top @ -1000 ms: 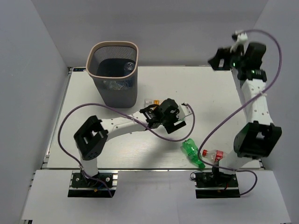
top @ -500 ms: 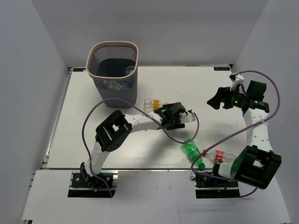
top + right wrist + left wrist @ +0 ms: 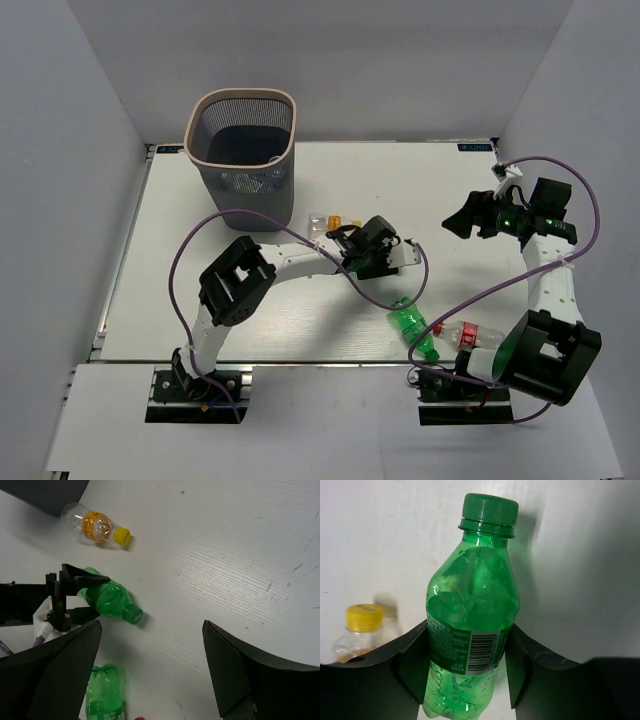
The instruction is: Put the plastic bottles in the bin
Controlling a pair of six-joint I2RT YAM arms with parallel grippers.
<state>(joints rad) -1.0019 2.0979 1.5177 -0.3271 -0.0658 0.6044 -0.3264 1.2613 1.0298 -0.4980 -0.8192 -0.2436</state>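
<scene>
- Near edge: spare bottle [image 3: 413, 329], green, and red-cap bottle [image 3: 462, 332] lie by the right arm's base; both untouched.
- Mid-table: left claw [image 3: 467, 645] clamped on green bottle [image 3: 472, 585] at the label, probably for a balanced lift; bottle lies flat, long axis along the claw's reach, cap away from the wrist.
- Yellow-cap bottle [image 3: 334, 220] just beyond.
- Right claw [image 3: 150, 625] wide, empty, hovering apart.
- Far left: bin [image 3: 200, 115].

White table [image 3: 450, 200], mesh bin [image 3: 245, 195], yellow-capped bottle [image 3: 96, 526], green bottle [image 3: 111, 601]
</scene>
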